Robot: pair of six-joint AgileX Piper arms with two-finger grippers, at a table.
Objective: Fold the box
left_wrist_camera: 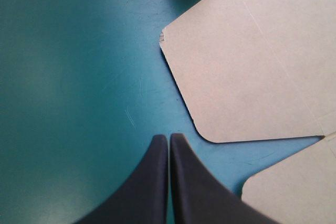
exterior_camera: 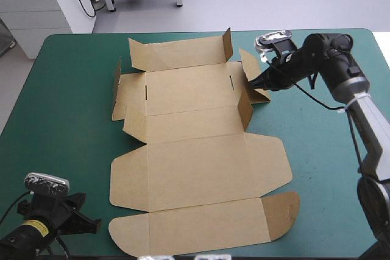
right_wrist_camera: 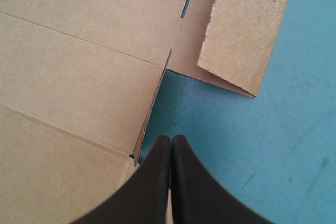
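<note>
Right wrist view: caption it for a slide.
Shut right gripper beside a raised flap of the box, over the teal-green cover.

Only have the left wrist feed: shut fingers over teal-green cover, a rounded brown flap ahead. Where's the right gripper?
Observer: The right gripper is at the far right side of the box, next to a side flap that stands partly raised.
Operator: Open or shut?
Observer: Shut, with nothing between the fingers. In its own wrist view the tips sit at the board's edge, over the teal-green cover.
Operator: Any walls up?
Observer: The far wall is partly raised, and so is the left flap. The near panels lie flat.
</note>
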